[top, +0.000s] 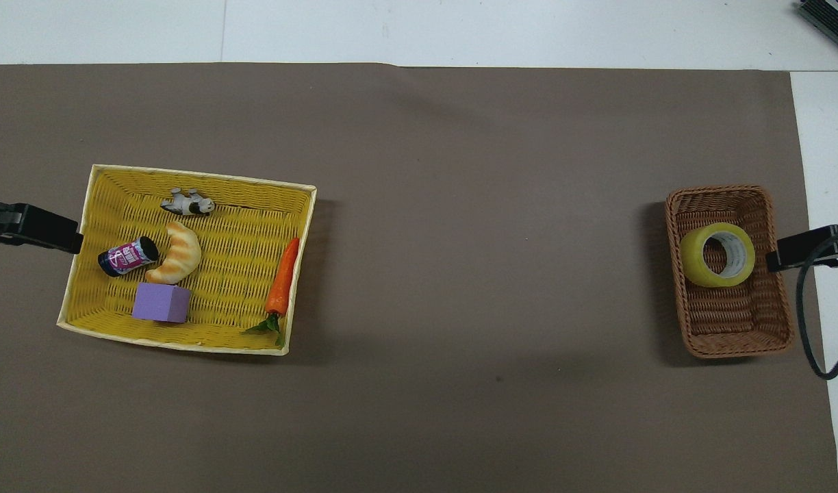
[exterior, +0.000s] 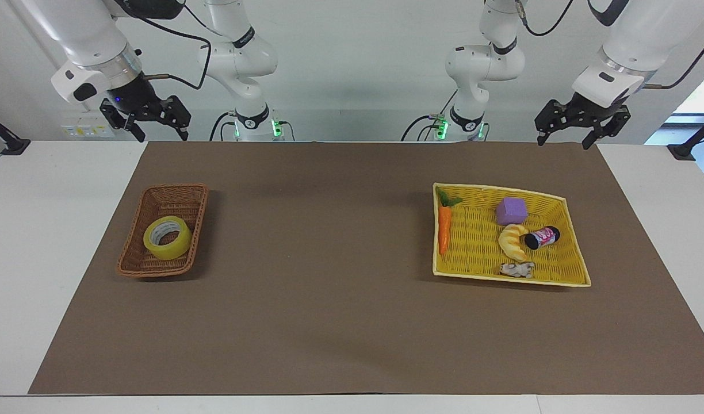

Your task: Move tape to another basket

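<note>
1. Tape (exterior: pixel 167 238): wide yellow roll lying flat, core hole up, in the brown wicker basket (exterior: pixel 169 194) at the right arm's end of the counter (exterior: pixel 329 322).
2. Handling, judged: light, stiff ring with a slick outer face; best pinched across the wall, one finger down the core.
3. Yellow tray basket (exterior: pixel 576 270): the likely destination, holding carrot (exterior: pixel 444 229), purple block (exterior: pixel 511 210) and other toys.
4. Right claw (exterior: pixel 155 122): raised, spread apart, holding nothing.
5. Left claw (exterior: pixel 565 127): raised, spread, idle.

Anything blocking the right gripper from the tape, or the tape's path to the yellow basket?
Nothing visible. The right gripper hangs open, above the tape in the brown basket; only bare mat lies before the yellow basket.
</note>
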You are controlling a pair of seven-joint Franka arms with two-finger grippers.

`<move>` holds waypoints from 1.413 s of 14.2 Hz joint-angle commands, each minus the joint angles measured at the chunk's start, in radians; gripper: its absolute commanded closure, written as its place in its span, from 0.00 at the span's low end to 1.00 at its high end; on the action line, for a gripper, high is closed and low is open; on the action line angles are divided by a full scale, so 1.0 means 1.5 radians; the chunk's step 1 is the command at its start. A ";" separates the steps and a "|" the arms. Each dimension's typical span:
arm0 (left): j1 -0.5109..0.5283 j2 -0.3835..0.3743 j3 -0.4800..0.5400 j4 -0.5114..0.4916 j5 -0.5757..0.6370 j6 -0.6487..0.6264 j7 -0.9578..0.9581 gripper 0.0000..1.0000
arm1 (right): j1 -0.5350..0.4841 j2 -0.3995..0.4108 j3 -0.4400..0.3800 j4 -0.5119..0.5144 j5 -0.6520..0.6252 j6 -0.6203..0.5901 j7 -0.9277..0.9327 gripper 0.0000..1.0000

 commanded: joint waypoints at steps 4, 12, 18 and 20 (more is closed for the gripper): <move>0.009 -0.008 -0.003 -0.003 -0.007 -0.005 0.006 0.00 | -0.003 -0.019 0.004 -0.027 -0.024 0.037 -0.018 0.00; 0.009 -0.008 -0.003 -0.002 -0.006 -0.004 0.006 0.00 | 0.000 -0.012 0.005 0.023 -0.019 -0.001 -0.015 0.00; 0.009 -0.009 -0.003 -0.003 -0.007 -0.004 0.003 0.00 | -0.001 -0.012 0.004 0.023 -0.023 0.003 -0.013 0.00; 0.009 -0.009 -0.003 -0.003 -0.007 -0.005 0.004 0.00 | 0.000 -0.012 0.005 0.023 -0.030 0.002 -0.015 0.00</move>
